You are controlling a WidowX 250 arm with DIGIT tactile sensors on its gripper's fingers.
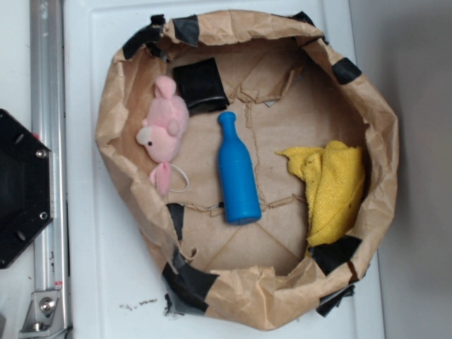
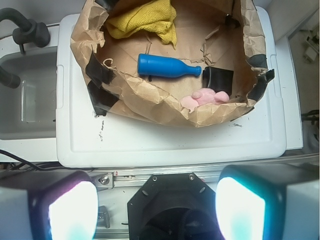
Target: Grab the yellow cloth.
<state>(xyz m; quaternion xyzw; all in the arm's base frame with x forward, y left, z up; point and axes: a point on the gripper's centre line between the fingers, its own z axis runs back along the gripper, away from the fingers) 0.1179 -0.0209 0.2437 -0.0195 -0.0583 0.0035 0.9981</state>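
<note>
The yellow cloth point(image 1: 330, 189) lies crumpled against the right wall of the brown paper nest point(image 1: 120, 92); in the wrist view the yellow cloth point(image 2: 145, 19) is at the top, far from me. My gripper point(image 2: 157, 209) hangs high above the robot's black base, well short of the nest. Its two glowing fingers point(image 2: 70, 210) stand wide apart with nothing between them. The gripper does not appear in the exterior view.
A blue bottle point(image 1: 236, 173) lies in the nest's middle, and a pink plush toy point(image 1: 164, 128) on its left side. A black tape patch point(image 1: 200, 85) sits at the back. The nest rests on a white lid point(image 2: 170, 140). A grey sink point(image 2: 27, 95) lies left.
</note>
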